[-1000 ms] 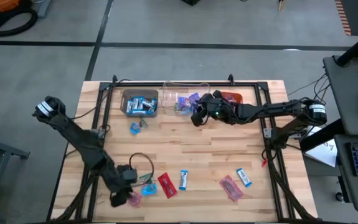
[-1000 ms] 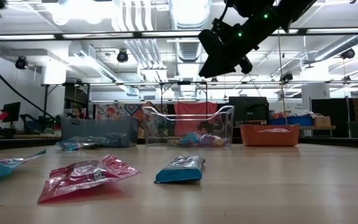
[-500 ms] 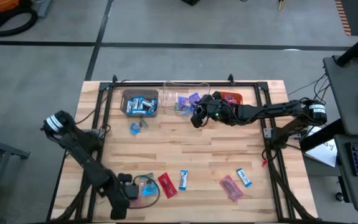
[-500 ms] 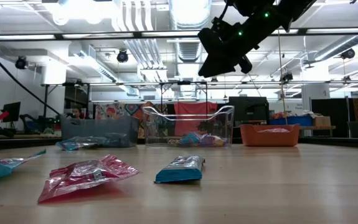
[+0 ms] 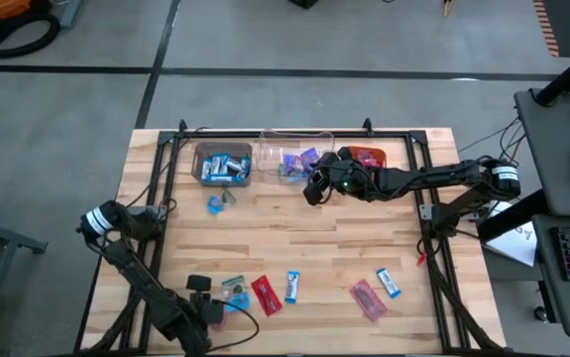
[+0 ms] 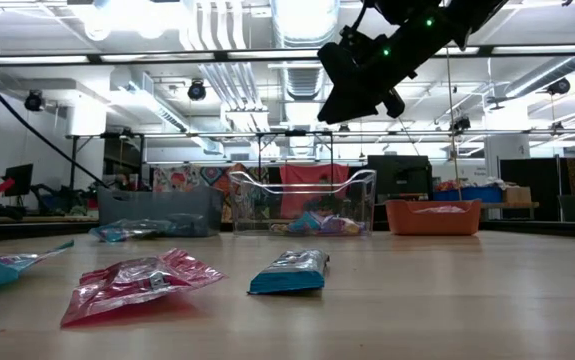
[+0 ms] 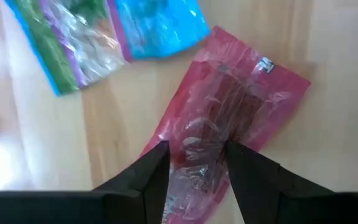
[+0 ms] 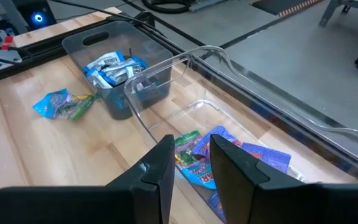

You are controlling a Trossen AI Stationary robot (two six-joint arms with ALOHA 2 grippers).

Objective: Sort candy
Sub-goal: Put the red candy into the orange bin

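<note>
2 pincers: left pincer (image 7: 194,163) stands spread over a red candy (image 7: 228,118); right pincer (image 8: 191,163), narrowly parted and empty, hangs above the clear bin (image 8: 247,99).

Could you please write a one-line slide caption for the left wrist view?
Left gripper hovers with open jaws over a red candy lying on the table, a multicolour candy beside it.
</note>
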